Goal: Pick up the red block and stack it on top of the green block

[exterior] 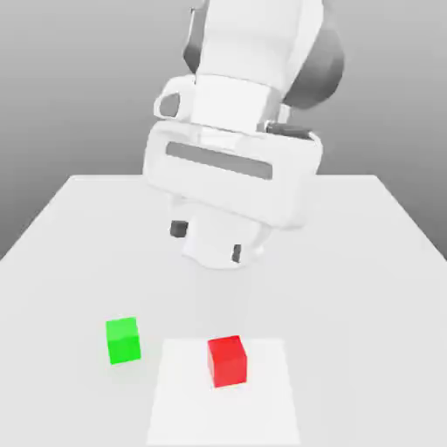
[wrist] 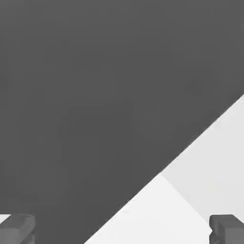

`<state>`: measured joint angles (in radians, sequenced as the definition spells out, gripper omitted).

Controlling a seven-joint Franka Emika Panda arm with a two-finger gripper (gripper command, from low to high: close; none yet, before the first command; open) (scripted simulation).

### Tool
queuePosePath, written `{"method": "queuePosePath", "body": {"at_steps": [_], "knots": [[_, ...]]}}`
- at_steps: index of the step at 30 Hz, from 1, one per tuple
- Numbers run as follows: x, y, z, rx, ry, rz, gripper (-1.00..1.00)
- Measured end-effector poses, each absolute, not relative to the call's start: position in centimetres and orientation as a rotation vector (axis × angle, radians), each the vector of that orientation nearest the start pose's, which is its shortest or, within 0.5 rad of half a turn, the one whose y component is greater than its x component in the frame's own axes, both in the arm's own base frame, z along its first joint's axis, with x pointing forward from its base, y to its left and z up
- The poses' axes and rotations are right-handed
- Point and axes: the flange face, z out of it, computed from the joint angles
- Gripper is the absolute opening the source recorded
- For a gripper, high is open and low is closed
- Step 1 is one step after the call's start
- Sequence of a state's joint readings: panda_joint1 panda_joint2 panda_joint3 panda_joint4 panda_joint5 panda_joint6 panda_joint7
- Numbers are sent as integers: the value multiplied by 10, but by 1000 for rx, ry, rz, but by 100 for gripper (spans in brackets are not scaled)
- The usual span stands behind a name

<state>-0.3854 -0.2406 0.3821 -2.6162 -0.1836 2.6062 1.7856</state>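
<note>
Nearest on the pale grey desk [exterior: 79, 262] lies a lighter white rectangular patch [exterior: 262, 410], and on its far part, about midway across, sits the small matte bright red cube [exterior: 228, 361]. It rests flat, with nothing touching it. Just beyond the patch's edge, on the exterior view's left, stands the small matte bright green cube [exterior: 123, 340], about the same size, also flat on the desk and apart from the red one, a little farther back.

Farther off and higher up hangs the white robot arm [exterior: 249, 79], its broad hand tilted over the middle of the desk, well clear of both cubes. Its tool [wrist: 122, 229] has the two dark grey fingertips [wrist: 17, 229] standing wide apart with nothing between them.
</note>
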Motion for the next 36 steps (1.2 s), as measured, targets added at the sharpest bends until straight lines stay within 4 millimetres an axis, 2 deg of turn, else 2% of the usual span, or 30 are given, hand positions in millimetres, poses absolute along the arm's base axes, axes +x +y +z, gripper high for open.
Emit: {"method": "queuePosePath", "body": {"at_steps": [6, 11, 14, 21, 30, 31, 36], "knots": [[413, -4, 264, -1836, 2533, -216, 0], [383, 5, 217, -1585, 2710, -31, 0], [382, 11, 209, -1552, 2721, -7, 0], [388, 6, 192, -1513, 2728, -7, 0], [381, 6, 151, -1525, 2737, -1, 0], [379, 5, 145, -1529, 2740, -1, -100], [379, 5, 146, -1528, 2737, -2, -100]]}}
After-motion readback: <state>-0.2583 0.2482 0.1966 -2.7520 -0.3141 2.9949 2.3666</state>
